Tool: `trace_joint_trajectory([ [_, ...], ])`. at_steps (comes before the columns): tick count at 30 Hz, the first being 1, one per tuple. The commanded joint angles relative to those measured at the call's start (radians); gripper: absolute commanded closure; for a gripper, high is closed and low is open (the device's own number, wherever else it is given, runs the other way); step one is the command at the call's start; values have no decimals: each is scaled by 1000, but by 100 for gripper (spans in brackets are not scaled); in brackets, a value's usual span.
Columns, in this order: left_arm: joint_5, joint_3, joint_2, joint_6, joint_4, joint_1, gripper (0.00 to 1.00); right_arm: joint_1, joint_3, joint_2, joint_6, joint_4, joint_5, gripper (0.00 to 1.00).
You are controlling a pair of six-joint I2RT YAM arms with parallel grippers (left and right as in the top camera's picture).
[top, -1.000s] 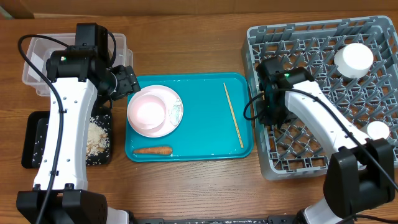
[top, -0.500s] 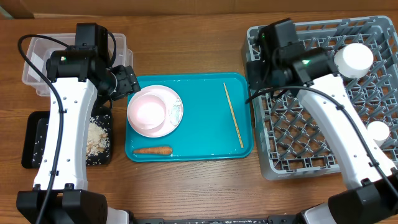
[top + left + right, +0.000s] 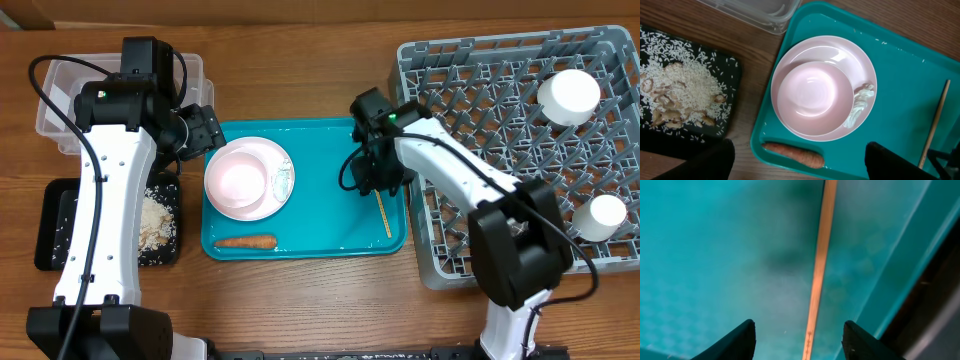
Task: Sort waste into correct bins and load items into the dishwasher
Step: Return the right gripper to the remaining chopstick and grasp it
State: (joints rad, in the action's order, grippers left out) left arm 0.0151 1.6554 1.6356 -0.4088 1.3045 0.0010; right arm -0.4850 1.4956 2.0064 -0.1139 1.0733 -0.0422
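The right gripper [image 3: 800, 340] hangs low over the teal plastic serving tray [image 3: 320, 150] with its two dark fingers standing apart and nothing between them but air. The thin wooden chopstick [image 3: 820, 255] lies flat on the tray floor, running straight up the gap between the fingers, near the tray's right wall and touched by neither finger. Just beyond that wall stands the large grey plastic dish rack [image 3: 480, 240], where two small white cups [image 3: 568, 95] already sit among the pegs.

So the step in hand looks like loading the chopstick into the rack, at the point of the pick. The next move calls for settling the fingers down on either side of the stick and closing squarely across it. It is thin and lies flush on a smooth floor, so a shallow or skewed pinch would likely skid it away.

Across the tray the left gripper [image 3: 800, 165] hovers wide open and empty above the pale pink bowl [image 3: 812, 92], which rests on a pale round plate [image 3: 865, 70] with a small white scrap [image 3: 860, 102] on its rim. The small orange carrot [image 3: 792, 153] lies on the tray just in front. The shallow black rectangular tray [image 3: 50, 230] holds white rice grains and brown pieces, and the clear plastic rectangular tub [image 3: 55, 110] sits behind it
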Motion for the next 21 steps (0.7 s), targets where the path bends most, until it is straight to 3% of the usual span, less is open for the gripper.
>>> trace_joint_trajectory([
  [1,4,3,-17,20,-3,3,15,0,-5,51,-16,-18,-5,42],
  [9,3,3,-17,20,-3,3,15,-5,-5,98,-17,-22,-5,47],
  [21,3,3,-17,20,-3,3,15,-5,-5,98,-59,-6,-32,95],
])
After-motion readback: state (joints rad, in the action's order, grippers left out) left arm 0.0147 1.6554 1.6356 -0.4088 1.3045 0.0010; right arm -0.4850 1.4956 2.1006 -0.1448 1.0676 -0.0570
